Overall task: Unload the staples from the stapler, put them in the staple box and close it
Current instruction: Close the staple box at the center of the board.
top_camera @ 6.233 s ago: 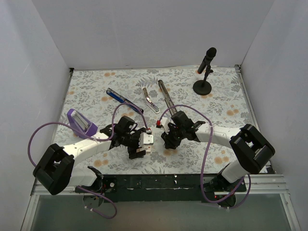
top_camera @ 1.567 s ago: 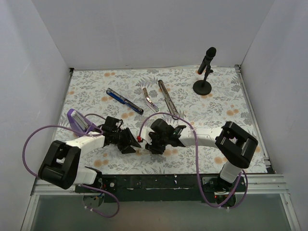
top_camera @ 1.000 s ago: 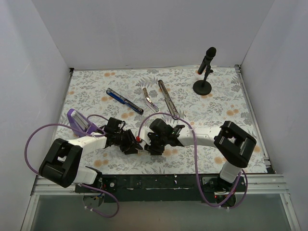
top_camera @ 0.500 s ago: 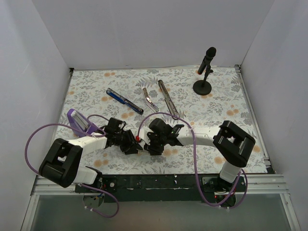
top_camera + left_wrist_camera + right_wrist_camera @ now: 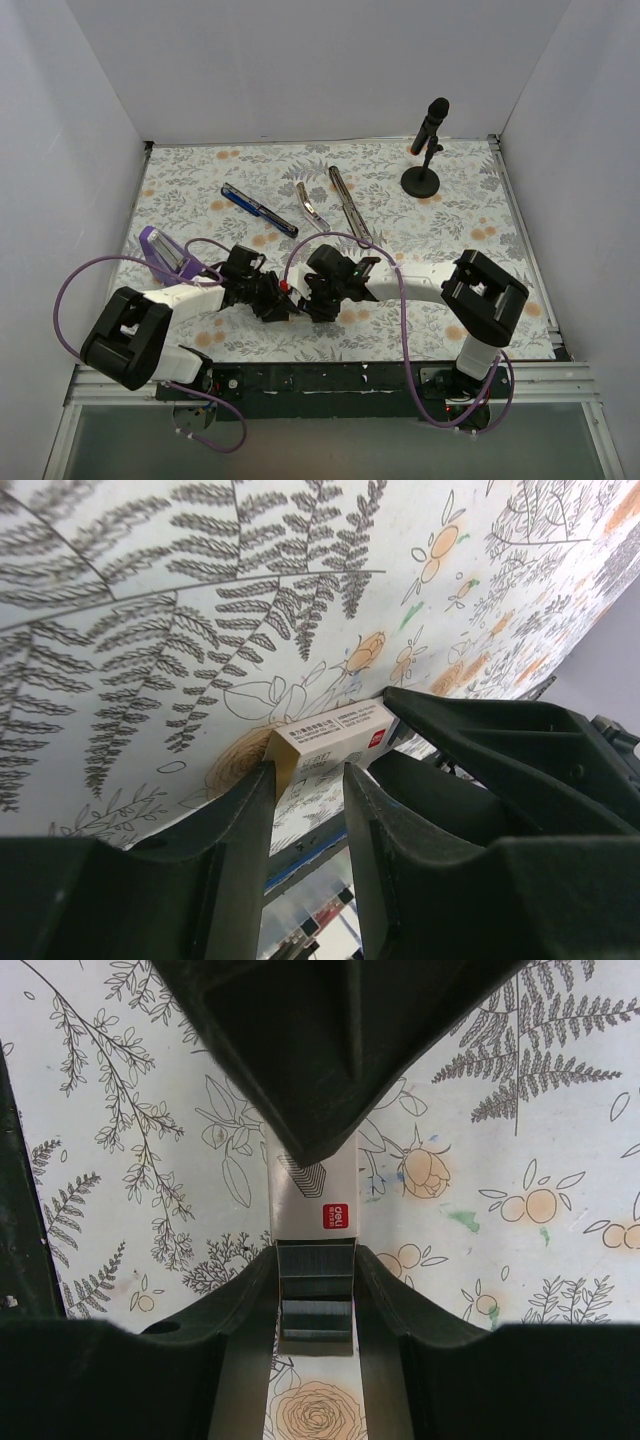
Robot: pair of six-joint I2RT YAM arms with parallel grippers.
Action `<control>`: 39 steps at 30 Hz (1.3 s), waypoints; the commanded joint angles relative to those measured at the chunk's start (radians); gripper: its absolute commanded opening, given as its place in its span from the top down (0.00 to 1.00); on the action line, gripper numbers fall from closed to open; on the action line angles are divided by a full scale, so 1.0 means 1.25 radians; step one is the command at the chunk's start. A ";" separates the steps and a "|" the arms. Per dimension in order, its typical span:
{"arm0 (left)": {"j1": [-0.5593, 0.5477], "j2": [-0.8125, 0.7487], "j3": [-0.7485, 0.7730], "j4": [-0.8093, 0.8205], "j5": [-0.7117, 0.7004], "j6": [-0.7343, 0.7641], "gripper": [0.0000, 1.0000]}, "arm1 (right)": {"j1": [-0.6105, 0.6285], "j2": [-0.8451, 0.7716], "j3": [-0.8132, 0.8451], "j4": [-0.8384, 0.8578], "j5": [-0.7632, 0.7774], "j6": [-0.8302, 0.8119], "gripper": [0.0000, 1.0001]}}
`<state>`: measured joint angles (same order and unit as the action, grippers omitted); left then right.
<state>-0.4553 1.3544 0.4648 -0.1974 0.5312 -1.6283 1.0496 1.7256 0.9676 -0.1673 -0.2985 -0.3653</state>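
With the left fingers (image 5: 235, 840) clamping the staple box (image 5: 335, 735) and the right fingers (image 5: 385, 1330) gripping its staple-filled tray (image 5: 315, 1305), slide the tray straight without tilting; the stapler (image 5: 312, 208) lies open, well apart at far centre.

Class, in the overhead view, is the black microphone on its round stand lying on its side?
No, the black microphone stands raised on its round stand.

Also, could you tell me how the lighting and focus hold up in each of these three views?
Top external: even, diffuse light, faint shadows, sharp throughout. Left wrist: the left pincer looms dark and soft-edged, while print on the small white cardboard box is in focus. Right wrist: the right pincer is near-black and blurred; the box's red logo is crisp.
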 commanded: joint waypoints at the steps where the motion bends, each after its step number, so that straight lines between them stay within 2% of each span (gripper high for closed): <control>1: -0.033 0.014 0.002 0.000 -0.013 -0.014 0.67 | 0.012 0.028 0.025 -0.028 0.020 0.028 0.59; 8: -0.048 0.020 0.002 0.005 -0.031 -0.033 0.68 | 0.012 0.017 0.024 -0.029 0.031 0.044 0.59; 13: -0.049 0.020 0.018 -0.021 -0.059 -0.020 0.68 | 0.012 -0.024 0.004 -0.026 0.044 0.028 0.50; 18: -0.049 0.005 0.043 -0.070 -0.097 -0.007 0.61 | 0.005 -0.073 -0.019 -0.033 0.061 0.020 0.40; 21: -0.049 0.004 0.053 -0.083 -0.102 -0.002 0.60 | -0.010 -0.104 -0.038 -0.022 0.060 0.031 0.38; 26: -0.049 -0.001 0.065 -0.116 -0.124 0.009 0.60 | -0.032 -0.188 -0.083 0.005 0.050 0.099 0.39; 30: -0.049 -0.005 0.067 -0.117 -0.130 0.012 0.61 | -0.036 -0.221 -0.106 0.003 0.121 0.168 0.44; 34: -0.049 0.017 0.079 -0.118 -0.134 0.018 0.62 | -0.038 -0.196 -0.118 0.001 0.209 0.221 0.44; 39: -0.049 0.029 0.081 -0.115 -0.138 0.023 0.63 | -0.041 -0.156 -0.130 0.038 0.224 0.266 0.44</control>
<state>-0.5156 1.3727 0.5484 -0.3195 0.4221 -1.6272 1.0042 1.4967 0.8211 -0.1745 -0.0731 -0.1116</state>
